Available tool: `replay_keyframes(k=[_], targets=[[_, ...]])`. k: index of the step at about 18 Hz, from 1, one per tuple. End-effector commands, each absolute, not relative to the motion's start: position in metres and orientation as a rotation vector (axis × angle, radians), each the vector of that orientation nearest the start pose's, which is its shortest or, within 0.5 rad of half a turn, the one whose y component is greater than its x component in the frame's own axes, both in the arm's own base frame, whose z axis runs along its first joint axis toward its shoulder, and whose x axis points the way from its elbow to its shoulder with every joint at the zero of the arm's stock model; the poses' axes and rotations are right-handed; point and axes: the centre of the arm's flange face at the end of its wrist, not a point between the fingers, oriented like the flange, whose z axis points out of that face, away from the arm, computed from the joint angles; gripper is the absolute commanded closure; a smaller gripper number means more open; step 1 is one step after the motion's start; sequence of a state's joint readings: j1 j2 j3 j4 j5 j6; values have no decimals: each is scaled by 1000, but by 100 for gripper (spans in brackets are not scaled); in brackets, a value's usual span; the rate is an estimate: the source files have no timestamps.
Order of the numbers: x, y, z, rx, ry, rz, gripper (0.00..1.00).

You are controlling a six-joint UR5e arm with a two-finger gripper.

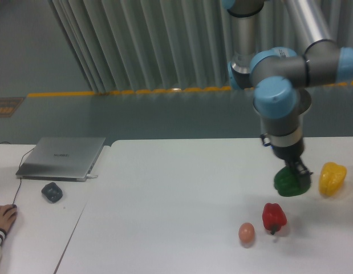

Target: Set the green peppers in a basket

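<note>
Green pepper gripped, arm bent downward, fingers clamped

Above the worktop, the green pepper hangs at the right in the hand, with the yellow pepper just right of it. Nearer lie the red pepper and, to its left, an egg. Far left on a second worktop, a laptop lies behind a mouse.

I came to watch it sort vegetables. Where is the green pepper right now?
The green pepper is at the right of the white table, held in the gripper, just left of the yellow pepper and above the red pepper.
</note>
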State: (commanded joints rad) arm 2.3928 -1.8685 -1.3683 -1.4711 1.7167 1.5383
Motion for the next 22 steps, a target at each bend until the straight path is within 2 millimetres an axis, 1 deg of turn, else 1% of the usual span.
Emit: replay_keyframes(k=[2,5,7,11,15,17,19,22], targets=[[-384,495,437,-3039,1170,95,69],[-400,486,442,-3001,1237,136,69],[-410,481,441,-2966,1302,179,67],[-446,452,440,-2921,1430,189,68],[-468,433,434,-2865,1579,162,68],[-484,421,432,-2831,1651,193,67],[-496,407,424,-2799,1718,169,67],[-517,380,421,-2734,1835,156,67]])
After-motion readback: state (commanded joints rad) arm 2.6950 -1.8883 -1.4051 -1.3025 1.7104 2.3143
